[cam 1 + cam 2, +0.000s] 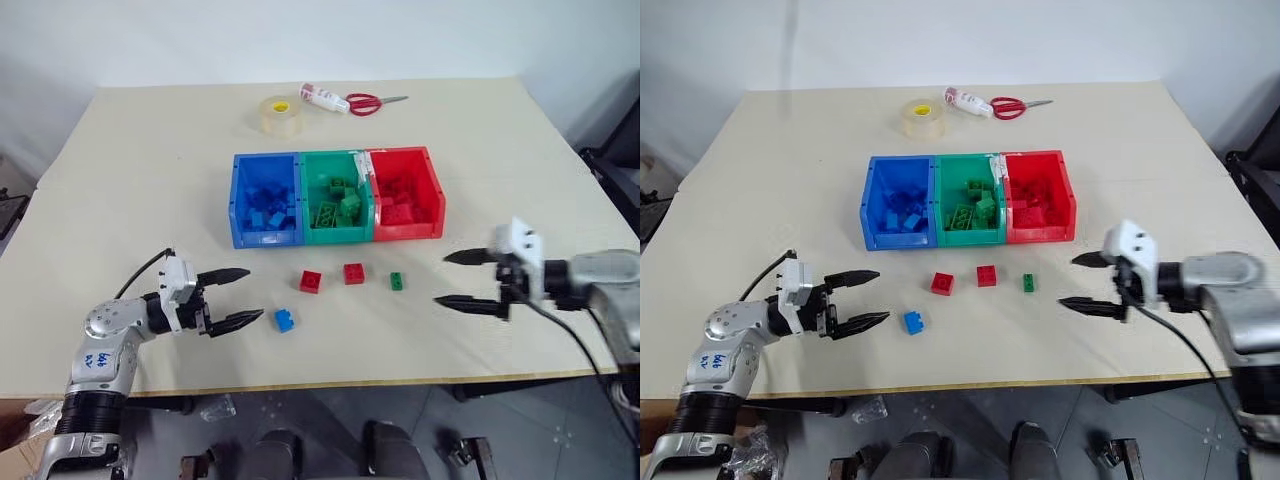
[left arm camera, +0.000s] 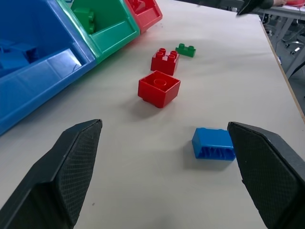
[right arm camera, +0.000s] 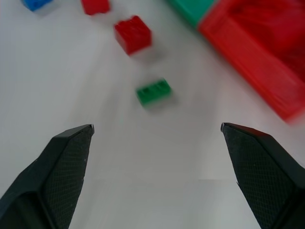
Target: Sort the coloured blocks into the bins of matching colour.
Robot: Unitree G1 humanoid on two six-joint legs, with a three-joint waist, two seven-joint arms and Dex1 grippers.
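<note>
Four blocks lie loose on the table [image 1: 130, 180] in front of the bins [image 1: 338, 196]: a blue block [image 1: 285, 320], two red, one green block [image 1: 397, 281]. My left gripper [image 1: 238, 297] hangs released and empty; the blue block sits just beyond its fingertips, toward the green block, long axis roughly across my reach. My right gripper [image 1: 457, 280], equally spread and empty, is nearer the green block. Bare tabletop surrounds both blocks.

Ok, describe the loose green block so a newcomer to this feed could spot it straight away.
Find the row of three joined bins mid-table: blue, green, red. On the bare tabletop in front of them lie four loose blocks; the green block is the one farthest toward the robot's right, below the red bin. It is the only green one there, smaller than the two red blocks beside it.
</note>
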